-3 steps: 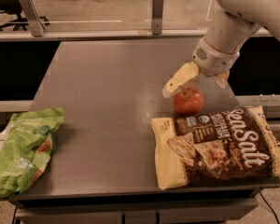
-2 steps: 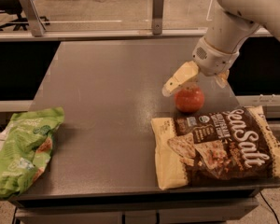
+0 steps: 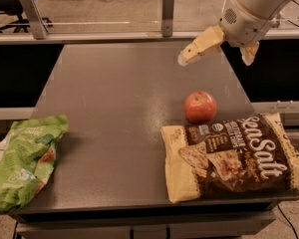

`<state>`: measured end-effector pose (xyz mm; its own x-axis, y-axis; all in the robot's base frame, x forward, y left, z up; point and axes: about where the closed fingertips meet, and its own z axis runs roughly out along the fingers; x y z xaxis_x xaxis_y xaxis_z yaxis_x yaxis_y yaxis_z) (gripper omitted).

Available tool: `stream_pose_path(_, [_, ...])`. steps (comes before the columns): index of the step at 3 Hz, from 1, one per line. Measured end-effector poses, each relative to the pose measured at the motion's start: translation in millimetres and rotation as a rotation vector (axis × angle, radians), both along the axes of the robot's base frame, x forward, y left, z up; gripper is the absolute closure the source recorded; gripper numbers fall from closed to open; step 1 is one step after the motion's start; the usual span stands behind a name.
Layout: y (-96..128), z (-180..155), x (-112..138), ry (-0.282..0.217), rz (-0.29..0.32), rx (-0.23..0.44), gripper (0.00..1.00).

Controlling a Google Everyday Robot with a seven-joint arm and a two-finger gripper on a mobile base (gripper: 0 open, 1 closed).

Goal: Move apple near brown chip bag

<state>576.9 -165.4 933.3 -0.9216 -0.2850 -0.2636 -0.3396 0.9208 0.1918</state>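
Observation:
The apple (image 3: 200, 106) is small, round and red-orange. It sits on the grey table (image 3: 119, 103) right at the top edge of the brown chip bag (image 3: 229, 156), touching or almost touching it. The bag lies flat at the table's front right, dark brown and cream with white "Sea Salt" script. My gripper (image 3: 215, 56) hangs above and behind the apple, at the upper right. It is open and empty, its two cream fingers (image 3: 199, 46) spread wide apart.
A bright green chip bag (image 3: 21, 158) lies at the table's front left, hanging over the edge. A rail with metal posts (image 3: 167, 13) runs along the table's far edge. The brown bag's right end overhangs the table's right edge.
My gripper has risen up and back, away from the apple. The apple stays on the table beside the brown chip bag.

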Motion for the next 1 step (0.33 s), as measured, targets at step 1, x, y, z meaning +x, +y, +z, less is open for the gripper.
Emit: stream_pose_path(1, [0.5,10.6,4.9,-0.029,-0.004,0.009,0.0])
